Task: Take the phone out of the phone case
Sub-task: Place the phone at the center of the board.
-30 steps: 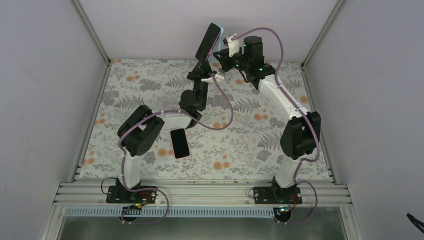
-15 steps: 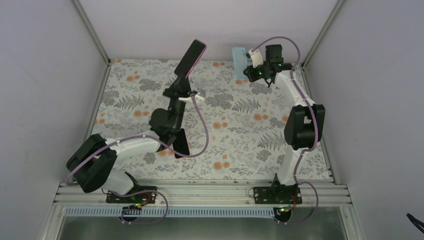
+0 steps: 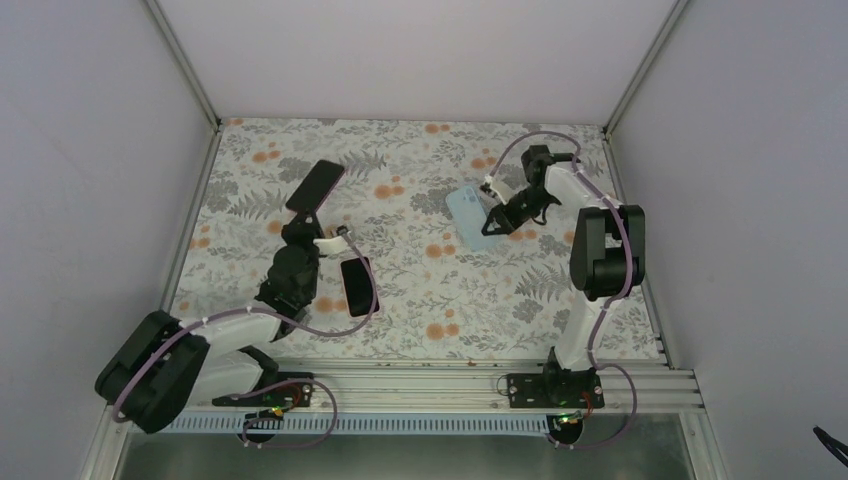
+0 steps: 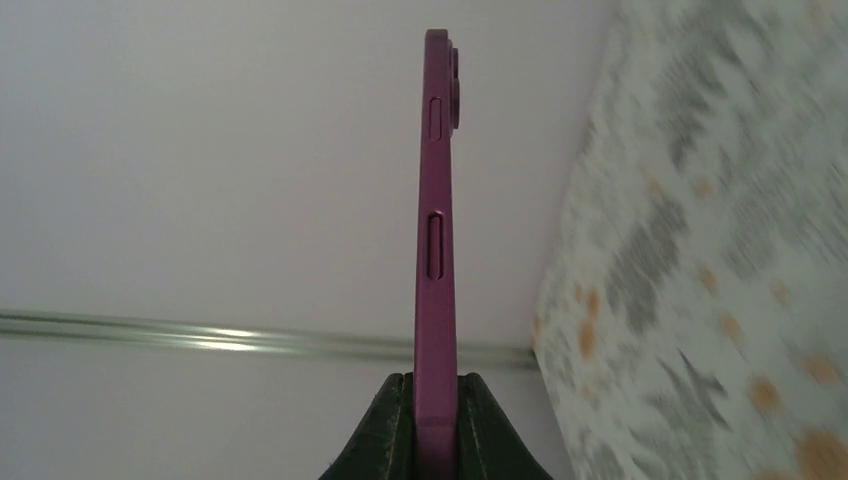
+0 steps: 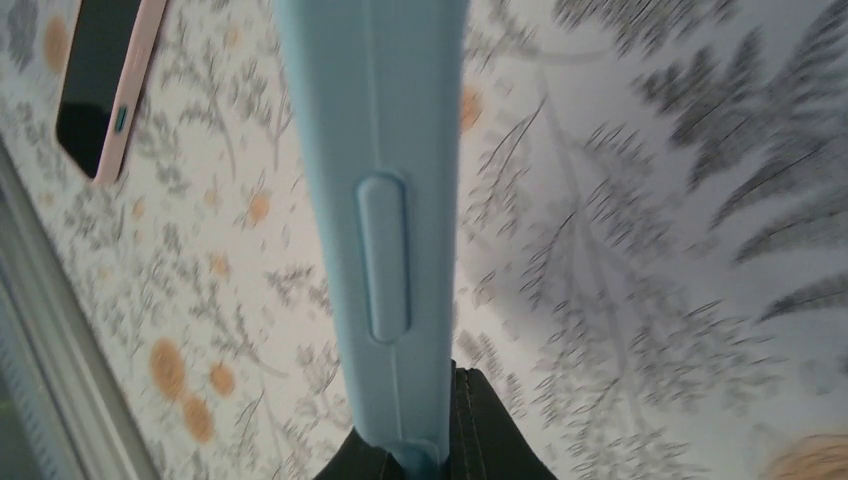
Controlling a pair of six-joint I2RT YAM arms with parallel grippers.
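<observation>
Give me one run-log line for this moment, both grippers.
left gripper: shut on purple phone, raised | right gripper: shut on light blue phone case | table: pink-cased phone lying flat | step: separated

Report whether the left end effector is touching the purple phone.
Touching. The left wrist view shows the left end effector clamped on the purple phone at its lower end, both fingers pressed against its faces with no gap.

Magenta phone (image 4: 436, 250) edge-on, upright, pinched in left hand (image 4: 435, 388); floral mat (image 4: 700, 300) at right.
</observation>
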